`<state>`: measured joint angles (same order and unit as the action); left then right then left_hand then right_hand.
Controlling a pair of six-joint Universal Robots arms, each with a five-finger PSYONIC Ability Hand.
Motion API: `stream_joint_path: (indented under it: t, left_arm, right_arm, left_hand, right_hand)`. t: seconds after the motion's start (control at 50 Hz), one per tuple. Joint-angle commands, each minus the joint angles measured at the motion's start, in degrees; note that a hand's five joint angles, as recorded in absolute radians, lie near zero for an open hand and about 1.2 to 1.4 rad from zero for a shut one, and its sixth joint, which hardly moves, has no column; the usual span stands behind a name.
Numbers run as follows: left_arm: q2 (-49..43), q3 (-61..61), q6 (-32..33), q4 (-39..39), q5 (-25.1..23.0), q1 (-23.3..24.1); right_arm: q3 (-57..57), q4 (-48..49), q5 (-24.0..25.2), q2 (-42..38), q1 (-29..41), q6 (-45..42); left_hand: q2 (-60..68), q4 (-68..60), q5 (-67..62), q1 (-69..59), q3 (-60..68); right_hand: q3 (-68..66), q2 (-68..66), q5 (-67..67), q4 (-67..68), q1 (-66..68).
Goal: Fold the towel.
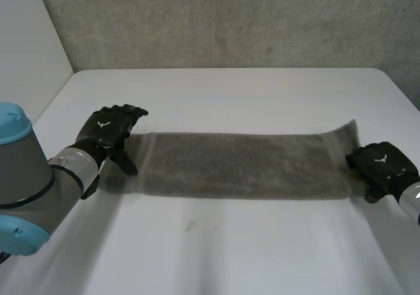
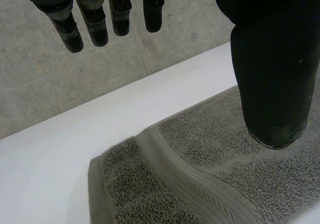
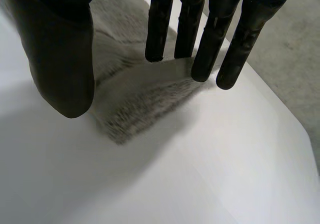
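Note:
A long grey towel point(image 1: 243, 163) lies flat in a strip across the white table point(image 1: 230, 249). My left hand point(image 1: 108, 129) hovers at its left end, open. In the left wrist view its thumb point(image 2: 272, 84) hangs over the towel point(image 2: 200, 184), and its straight fingers point(image 2: 95, 29) reach past the towel's hemmed end. My right hand point(image 1: 380, 160) is at the towel's right end, where the far corner stands up a little. In the right wrist view the fingers point(image 3: 200, 34) are straight at the edge of the towel point(image 3: 140, 99). The thumb point(image 3: 60, 69) stays apart, pinching nothing.
A concrete wall point(image 1: 230, 19) stands behind the table's far edge, and a white wall point(image 1: 26, 39) rises at the left. Bare table lies in front of the towel and behind it.

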<state>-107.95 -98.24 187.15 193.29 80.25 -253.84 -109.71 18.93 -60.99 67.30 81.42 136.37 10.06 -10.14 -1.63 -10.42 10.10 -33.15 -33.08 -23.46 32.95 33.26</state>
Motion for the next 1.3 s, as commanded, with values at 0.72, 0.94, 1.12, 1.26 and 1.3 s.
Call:
stream_joint_path:
  t: [0.72,0.94,1.12,1.26,1.3]
  left_arm:
    - [0.02,-0.99,0.23,-0.01,-0.09,0.28]
    - [1.07,-0.99,0.23,-0.01,0.00,0.19]
    - [1.86,-1.25,0.23,-0.01,0.00,0.19]
    - [1.86,-1.25,0.23,-0.01,0.00,0.28]
    - [1.86,-1.25,0.14,-0.01,0.00,0.28]
  right_arm:
    - [7.48,-1.43,1.93,-4.55,-12.32,-2.34]
    - [18.55,-10.83,7.82,-3.15,-18.41,-10.42]
    - [26.91,-15.33,6.68,1.52,1.37,-8.41]
    - [37.78,-15.24,-1.21,-5.67,26.72,-5.77]
    - [40.07,-15.33,-2.71,-8.21,31.91,-5.94]
  left_hand:
    - [0.83,-0.75,0.75,-0.47,0.79]
    - [0.66,-0.58,0.92,-0.30,0.62]
    - [0.66,-0.58,0.92,-0.30,0.62]
    - [0.66,-0.58,0.92,-0.30,0.62]
    - [0.49,-0.42,1.08,-0.13,0.45]
  right_hand:
    - [-46.85,-46.92,-46.54,47.05,46.74]
    - [-46.85,-46.92,-46.54,47.05,46.74]
    - [-46.85,-46.92,-46.54,47.05,46.74]
    - [-46.85,-46.92,-46.54,47.05,46.74]
    - [-46.85,-46.92,-46.54,47.05,46.74]
